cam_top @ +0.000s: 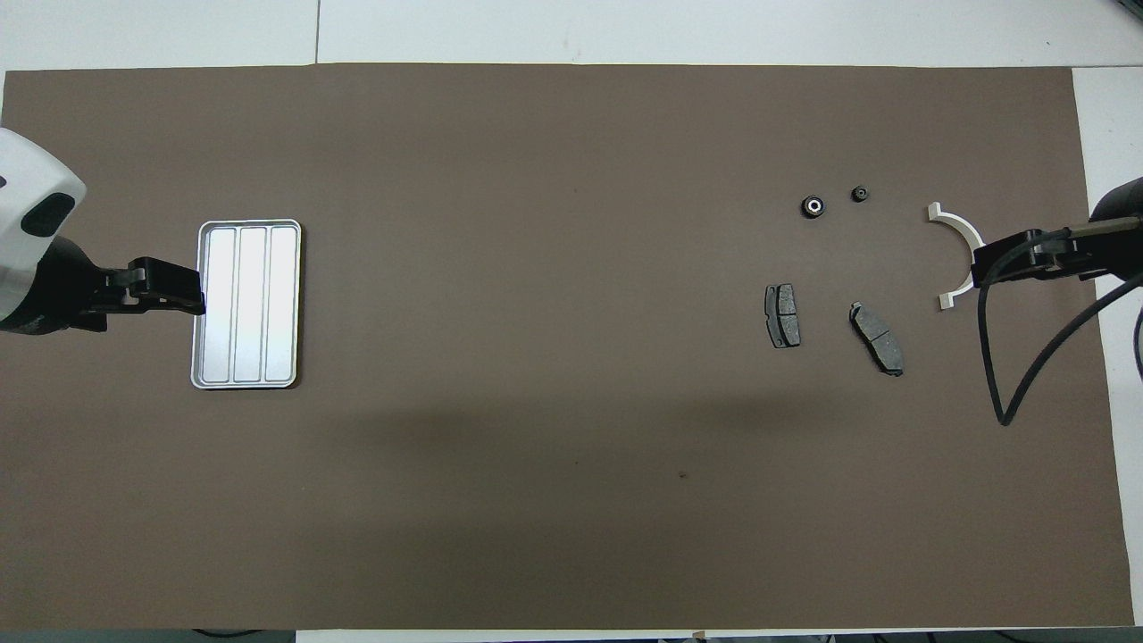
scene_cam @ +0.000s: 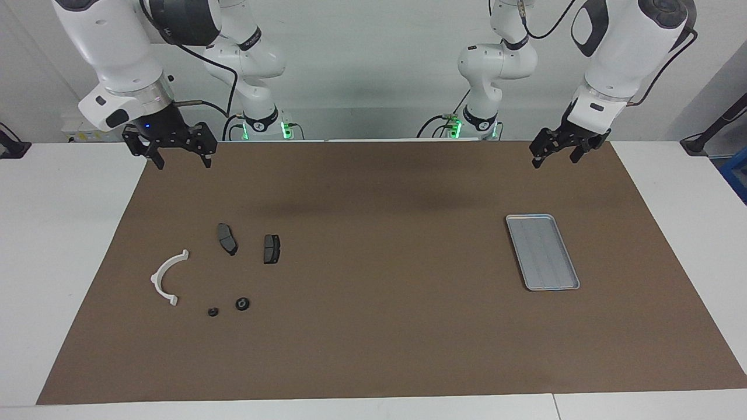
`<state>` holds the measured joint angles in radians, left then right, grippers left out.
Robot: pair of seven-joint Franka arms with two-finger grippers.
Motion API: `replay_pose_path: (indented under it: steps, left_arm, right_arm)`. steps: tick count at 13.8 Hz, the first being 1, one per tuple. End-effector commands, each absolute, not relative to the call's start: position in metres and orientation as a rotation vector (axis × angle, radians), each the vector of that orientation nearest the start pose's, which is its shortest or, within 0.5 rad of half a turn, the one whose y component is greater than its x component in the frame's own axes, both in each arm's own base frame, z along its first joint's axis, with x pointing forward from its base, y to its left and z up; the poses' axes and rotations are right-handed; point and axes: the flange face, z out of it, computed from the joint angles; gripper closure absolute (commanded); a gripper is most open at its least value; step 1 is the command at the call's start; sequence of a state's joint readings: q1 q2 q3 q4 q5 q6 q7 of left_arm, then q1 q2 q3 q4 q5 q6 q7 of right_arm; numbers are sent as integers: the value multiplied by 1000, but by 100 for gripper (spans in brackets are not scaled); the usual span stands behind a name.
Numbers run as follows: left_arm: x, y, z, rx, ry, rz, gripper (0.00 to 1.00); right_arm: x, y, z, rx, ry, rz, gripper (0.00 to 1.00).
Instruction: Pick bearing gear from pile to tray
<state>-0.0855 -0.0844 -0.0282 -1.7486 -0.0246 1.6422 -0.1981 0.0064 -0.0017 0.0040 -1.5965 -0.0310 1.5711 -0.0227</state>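
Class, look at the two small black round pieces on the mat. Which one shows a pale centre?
The larger round piece, the one nearer the brake pads. Its middle looks whitish; the smaller round piece, closer to the white bracket, looks dark throughout.

A white table [scene_cam: 52, 245] carries a brown mat [scene_cam: 373, 326] that covers most of its top, leaving bare white margins at both ends and along the edge farthest from the robots. Toward the left arm's end of the mat lies a ribbed silver tray [scene_cam: 543, 252]; well apart from it, toward the right arm's end, a loose pile is scattered: two dark brake pads [scene_cam: 227, 238] side by side nearest the robots and a white curved bracket [scene_cam: 167, 277] toward the mat's end. Farthest from the robots lie two small black round pieces [scene_cam: 242, 303], near each other.
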Motion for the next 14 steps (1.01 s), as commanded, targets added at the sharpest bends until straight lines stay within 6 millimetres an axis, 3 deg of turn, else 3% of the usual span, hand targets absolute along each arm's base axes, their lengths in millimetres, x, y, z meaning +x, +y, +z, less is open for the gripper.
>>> replay_pose_path:
  steps: [1,11,14]
  left_arm:
    - [523,-61,595,-3170,-146,40,0]
    - [523,-62,595,-3170,-144,42,0]
    - [523,-62,595,-3170,-144,42,0]
  right_arm:
    - [551,3,613,-3163,-30,32,0]
    - [544,5,631,-3163,-24,-27,0]
    - [541,6,635,-3162,-114,-43,0]
